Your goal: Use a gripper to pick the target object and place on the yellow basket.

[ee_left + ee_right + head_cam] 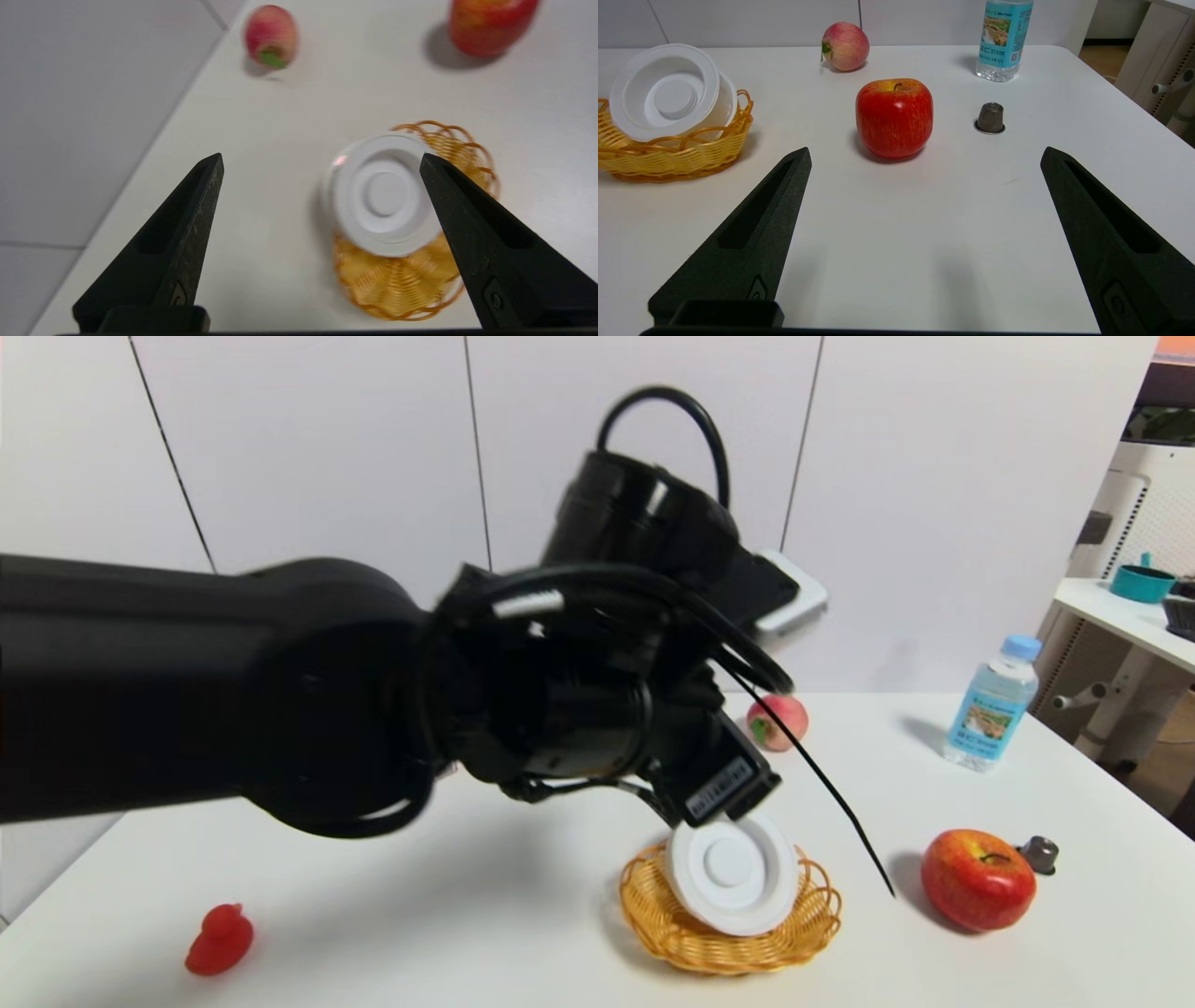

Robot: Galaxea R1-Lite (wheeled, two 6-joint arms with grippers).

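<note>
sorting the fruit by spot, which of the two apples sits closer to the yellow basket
The big glossy red apple, just beside the yellow wicker basket. The smaller pinkish apple sits farther back, near the wall.

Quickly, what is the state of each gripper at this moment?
Left gripper: open, holding nothing, above the white dish in the basket.
Right gripper: open, empty, over the table.

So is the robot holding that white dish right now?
No, nothing is held. The left gripper is open above the white dish, which leans tilted in the yellow basket. The right gripper is open too.
</note>
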